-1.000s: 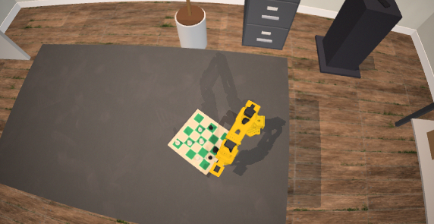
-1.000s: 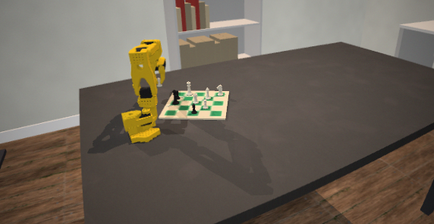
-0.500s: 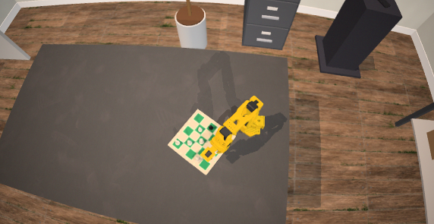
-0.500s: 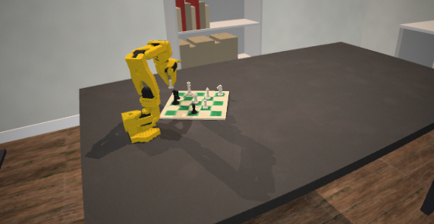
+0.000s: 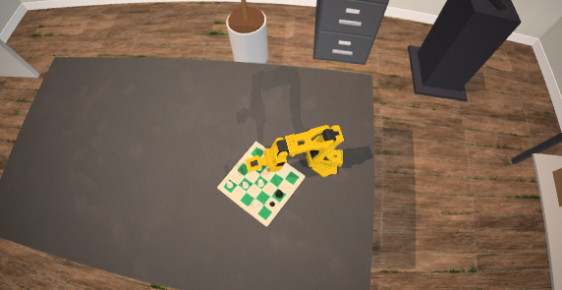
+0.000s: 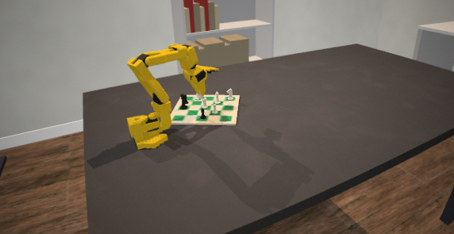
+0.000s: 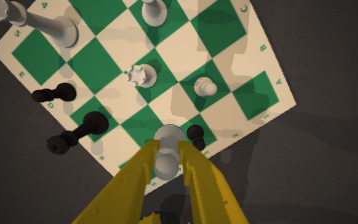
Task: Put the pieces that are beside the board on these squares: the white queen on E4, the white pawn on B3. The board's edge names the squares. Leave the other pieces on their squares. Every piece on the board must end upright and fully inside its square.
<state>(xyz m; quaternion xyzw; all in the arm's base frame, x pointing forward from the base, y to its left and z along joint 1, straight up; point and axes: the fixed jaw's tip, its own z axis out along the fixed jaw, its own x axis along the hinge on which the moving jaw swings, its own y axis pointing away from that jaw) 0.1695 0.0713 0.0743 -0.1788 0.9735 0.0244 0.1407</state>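
My gripper (image 7: 169,146) (image 6: 203,93) is shut on the white pawn (image 7: 166,166), held above the board (image 7: 284,104) (image 5: 223,188) (image 6: 235,118). In the wrist view the pawn overlaps the A4 area; its exact height is hard to tell, and the arm hides it in the top view. The tall white queen (image 7: 66,32) (image 5: 255,204) (image 6: 198,97) stands on E4, a cream square at the D5-E5 side. Square B3 (image 7: 177,103) is cream and bare, between the white pawn on B2 and B4.
A black pawn (image 7: 195,134) (image 6: 202,114) on A3 and a white pawn (image 7: 203,86) on B2 border B3. A white piece (image 7: 147,75) (image 5: 260,182) stands on C3. Others are on D2 and E1. A tall black piece (image 7: 94,123) (image 5: 279,194) is on C5, a black pawn (image 7: 66,92) on D5.
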